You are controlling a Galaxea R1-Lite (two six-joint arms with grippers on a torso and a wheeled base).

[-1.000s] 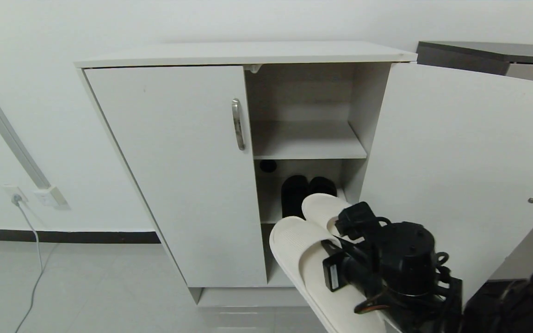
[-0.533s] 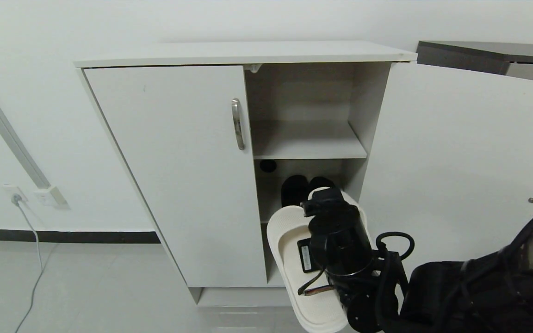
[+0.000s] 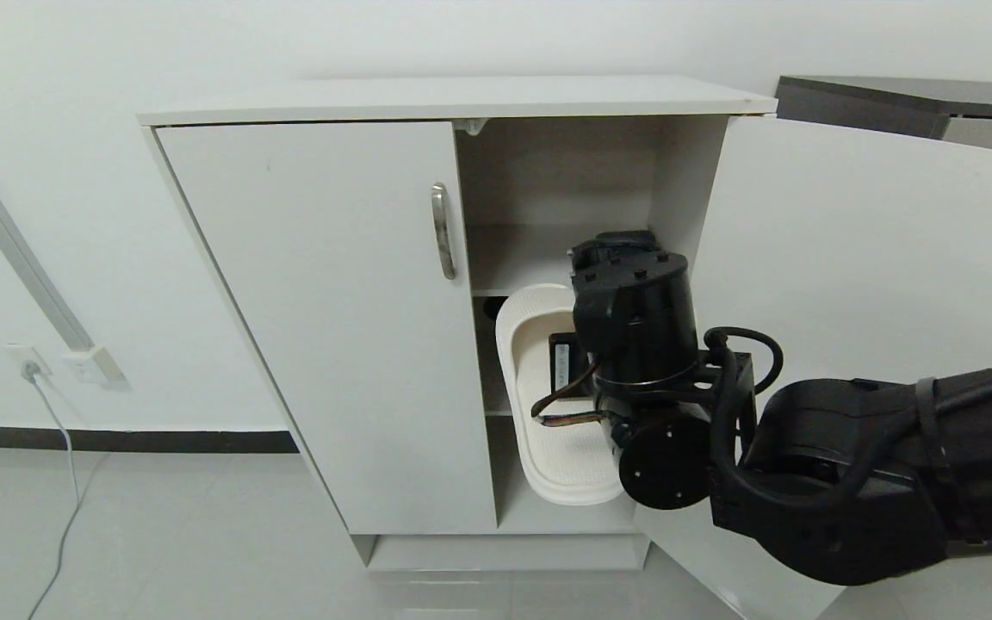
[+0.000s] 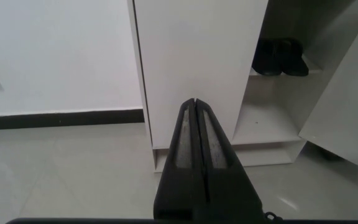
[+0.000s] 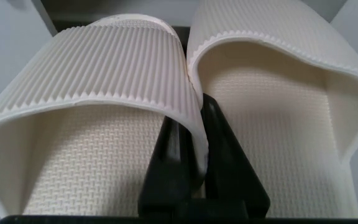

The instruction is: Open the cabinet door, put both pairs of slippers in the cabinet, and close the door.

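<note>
White cabinet [image 3: 315, 327] stands open; right hand [image 5: 194, 143] clamped on cream slippers [image 5: 104, 93] at adjoining walls; left hand [image 4: 195, 124] pressed closed, empty.

Head, left wrist face cabinet [image 3: 332, 327]; right wrist close on slippers [image 5: 104, 81].

We found the cabinet [image 3: 453, 93] open on its right; its shut left door [image 3: 324, 327] barred entry, black slippers [image 4: 281, 57] sat deep inside.
</note>
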